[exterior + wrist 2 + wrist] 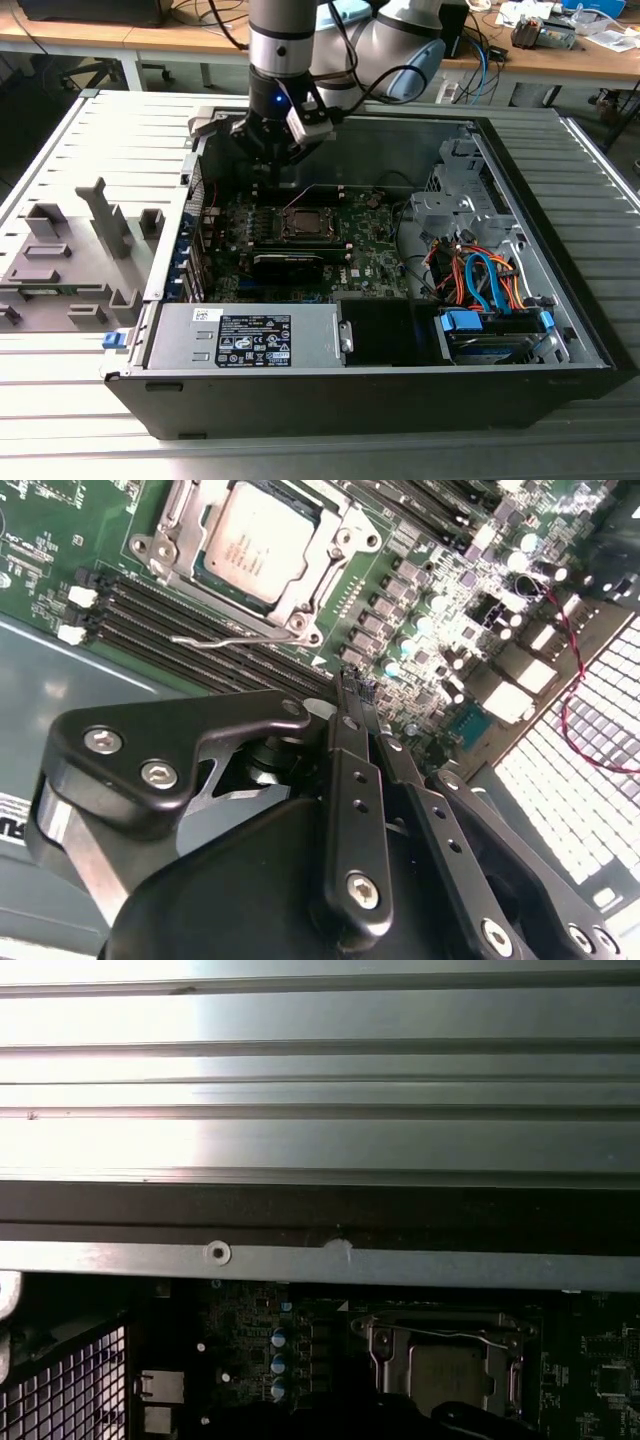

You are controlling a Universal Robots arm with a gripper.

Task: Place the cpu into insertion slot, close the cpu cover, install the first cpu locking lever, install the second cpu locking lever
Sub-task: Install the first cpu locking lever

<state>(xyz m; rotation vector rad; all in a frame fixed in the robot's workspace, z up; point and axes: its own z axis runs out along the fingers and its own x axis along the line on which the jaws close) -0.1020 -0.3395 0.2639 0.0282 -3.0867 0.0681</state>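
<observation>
A: Where is the cpu (pixel 258 542)?

B: Seated in its socket on the motherboard (pixel 60 550). In the second wrist view its dull silver top shows through the window of the cpu cover (pixel 335 575), which lies flat down over it.

A: And the locking levers?

B: One thin wire lever (pixel 232 638) stands raised from the socket's corner, out over the memory slots (pixel 170 630); it is not hooked under its catch. In the first wrist view another wire lever (pixel 462 1336) crosses the frame near the cpu (pixel 450 1375), and the lower part of the socket is cut off by a dark shape at the picture's edge.

A: What of the gripper (pixel 352 695)?

B: It hangs over the board inside the open computer case (pixel 560 340), close to the socket and apart from it. In the second wrist view the black fingers (pixel 350 780) come together to a narrow tip, with nothing between them. So the jaws are closed and empty.

A: And from outside?

B: In the exterior view the arm (pixel 283 50) comes down at the far side of the case, and the gripper (pixel 272 165) is dark against the board, its tips hard to separate. The socket (pixel 305 222) sits just below it in the picture, toward the exterior view's right. The case lies on a ribbed grey bench (pixel 70 140), with grey moulded fixtures (pixel 70 255) at the exterior view's left.
</observation>
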